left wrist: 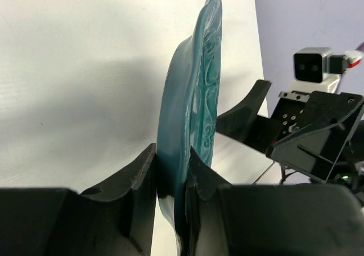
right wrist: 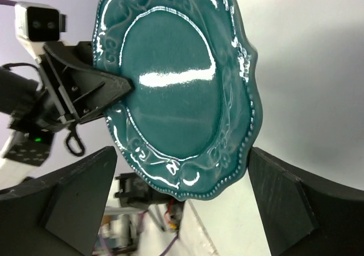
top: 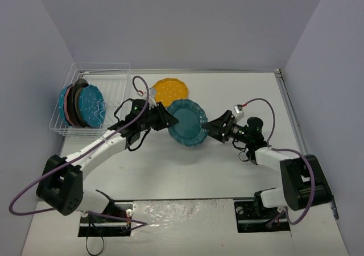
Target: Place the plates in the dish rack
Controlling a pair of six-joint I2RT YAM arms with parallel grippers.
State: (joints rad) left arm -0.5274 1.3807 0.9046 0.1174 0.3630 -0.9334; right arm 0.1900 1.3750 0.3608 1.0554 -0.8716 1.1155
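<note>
The dark teal plate (top: 189, 122) hangs tilted above the table, and my left gripper (top: 165, 120) is shut on its left rim. In the left wrist view the plate (left wrist: 190, 114) stands edge-on, pinched between both fingers (left wrist: 139, 179). My right gripper (top: 214, 128) is open beside the plate's right edge, with its fingers apart on either side of the rim (right wrist: 199, 182) and not touching it. A yellow plate (top: 170, 90) lies flat behind. The dish rack (top: 115, 91) at the far left holds several upright plates (top: 90, 106).
Grey walls close in the table on the left, back and right. My left arm (top: 96, 148) stretches diagonally from its base towards the centre. Cables loop over both arms. The rack's right-hand tines (top: 116, 105) stand bare.
</note>
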